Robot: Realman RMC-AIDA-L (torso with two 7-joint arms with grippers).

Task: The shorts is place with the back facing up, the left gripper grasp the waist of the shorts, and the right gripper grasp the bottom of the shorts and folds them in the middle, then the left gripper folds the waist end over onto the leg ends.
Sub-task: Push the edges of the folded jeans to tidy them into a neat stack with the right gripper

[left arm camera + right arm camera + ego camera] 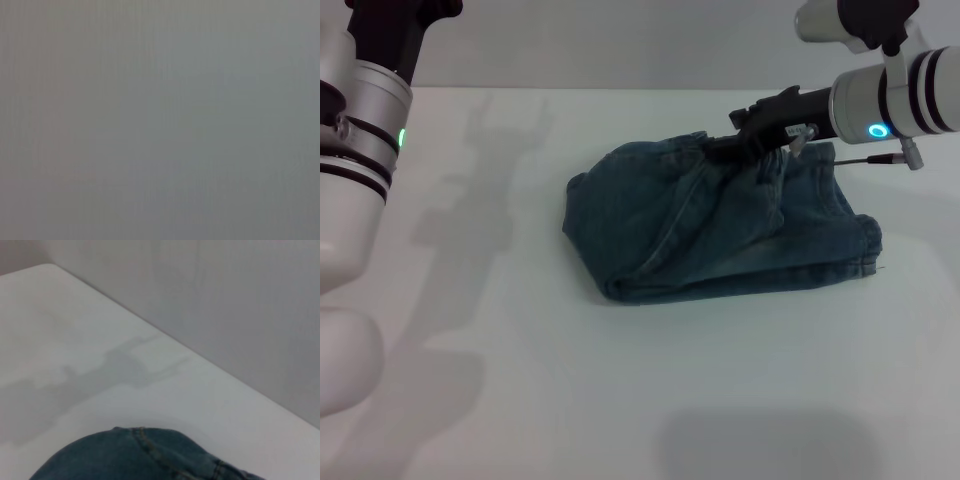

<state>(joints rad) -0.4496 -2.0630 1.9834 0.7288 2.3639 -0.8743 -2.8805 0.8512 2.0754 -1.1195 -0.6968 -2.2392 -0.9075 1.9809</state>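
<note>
Toward the far right part of the white table (520, 400), the shorts (720, 235) lay bunched and folded over themselves, a rounded fold facing the left edge and a straighter stitched edge running along the near side. One end of the denim reached out toward the right edge, where a small gathered corner stuck out. The right gripper (735, 145), on the arm with the blue light, came in from the right edge and sat low at the far side of the heap, its black jaws pressed into a ridge of cloth; they were part open at that fabric, though the tips were partly buried in it. Creases ran from that spot down across the denim. In the right wrist view only a curved seam of the shorts (150, 455) showed, with bare tabletop and the far edge beyond it. The left arm stood raised near the far left corner, well apart from the shorts, its gripper out of sight; its wrist camera showed plain grey.
</note>
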